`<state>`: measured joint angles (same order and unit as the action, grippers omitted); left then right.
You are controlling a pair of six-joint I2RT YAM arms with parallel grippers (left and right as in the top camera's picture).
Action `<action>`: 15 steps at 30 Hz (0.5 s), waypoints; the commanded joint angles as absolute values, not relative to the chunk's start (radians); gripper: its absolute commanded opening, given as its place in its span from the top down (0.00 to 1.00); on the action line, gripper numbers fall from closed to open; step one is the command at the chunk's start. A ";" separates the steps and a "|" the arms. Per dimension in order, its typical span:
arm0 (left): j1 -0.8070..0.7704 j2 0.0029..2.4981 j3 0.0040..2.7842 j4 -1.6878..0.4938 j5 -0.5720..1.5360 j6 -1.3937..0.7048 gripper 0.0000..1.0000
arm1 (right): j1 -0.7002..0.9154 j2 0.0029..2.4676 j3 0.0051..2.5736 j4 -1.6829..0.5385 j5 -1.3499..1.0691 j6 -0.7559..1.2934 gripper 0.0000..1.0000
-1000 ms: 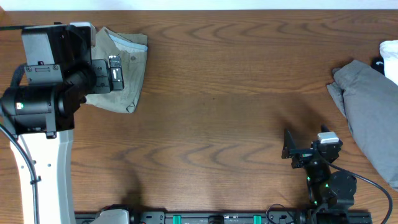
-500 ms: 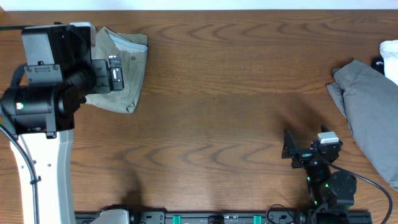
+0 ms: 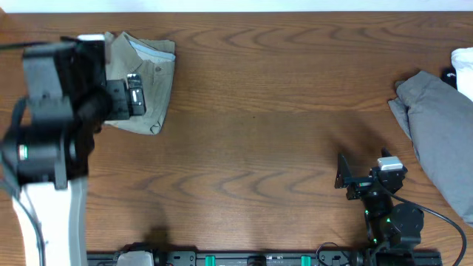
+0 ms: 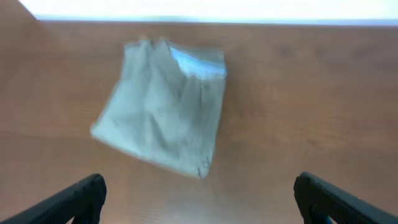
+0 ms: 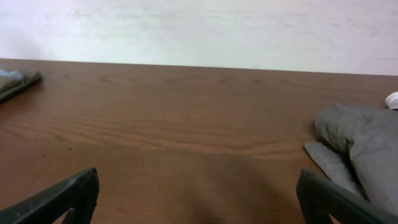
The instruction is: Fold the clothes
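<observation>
The pale khaki-green shorts [image 3: 148, 81] lie folded into a small bundle at the far left of the table, with the whitish lining showing at their far edge. They also show in the left wrist view [image 4: 165, 106] and as a sliver at the left of the right wrist view [image 5: 12, 81]. My left gripper [image 4: 199, 202] is open and empty, held above the table on the near side of the shorts, apart from them. In the overhead view the left arm [image 3: 55, 111] covers the bundle's left edge. My right gripper [image 3: 344, 176] is open and empty, low at the front right [image 5: 199, 199].
A grey garment [image 3: 440, 133] lies heaped at the right edge, also in the right wrist view [image 5: 367, 146]. A white object [image 3: 463, 63] sits at the far right corner. The table's far edge runs just behind the shorts.
The left arm has shifted a little to the left and toward the front and is motion-blurred. The shorts and the right arm have not moved.
</observation>
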<state>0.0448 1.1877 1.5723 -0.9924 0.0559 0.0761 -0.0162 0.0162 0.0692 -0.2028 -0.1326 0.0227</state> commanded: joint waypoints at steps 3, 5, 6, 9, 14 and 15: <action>0.046 0.939 1.313 -0.744 0.033 0.081 0.02 | -0.021 0.007 0.062 -0.199 -0.123 0.040 0.01; 0.046 0.848 1.206 -0.662 0.033 0.081 0.02 | -0.021 0.007 0.062 -0.199 -0.123 0.040 0.01; 0.046 0.807 1.161 -0.637 0.033 0.081 0.02 | -0.021 0.007 0.062 -0.199 -0.123 0.040 0.01; 0.051 0.681 1.028 -0.586 0.033 0.081 0.02 | -0.021 0.007 0.062 -0.199 -0.123 0.040 0.01; 0.062 0.481 0.837 -0.526 0.033 0.081 0.02 | -0.021 0.007 0.062 -0.199 -0.123 0.040 0.01; 0.062 0.436 0.797 -0.513 0.033 0.080 0.02 | -0.021 0.007 0.062 -0.199 -0.123 0.040 0.01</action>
